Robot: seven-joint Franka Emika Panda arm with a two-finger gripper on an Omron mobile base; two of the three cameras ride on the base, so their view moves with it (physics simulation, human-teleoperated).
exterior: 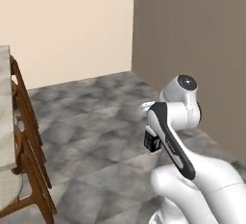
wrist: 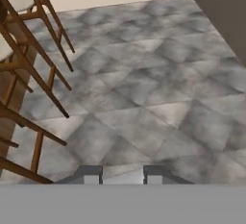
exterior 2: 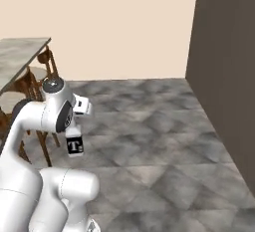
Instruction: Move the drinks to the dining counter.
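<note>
One arm folded, tool (exterior 2: pixel 74 139) gripping clear bottle (exterior 2: pixel 74 146) over floor (exterior 2: pixel 149 126).

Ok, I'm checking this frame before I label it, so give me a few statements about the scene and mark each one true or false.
1. The gripper is shut on the short clear bottle with the black label. True.
2. The bottle already stands on the dining counter. False: it hangs in the gripper above the grey tiled floor, apart from the counter.
3. Wooden stools stand along the counter's edge. True.
4. The bottle in the gripper is a tall dark wine bottle. False: it is short, with a black label bearing a pale letter.
5. In the right base view the counter lies to the left of the arm. True.
</note>
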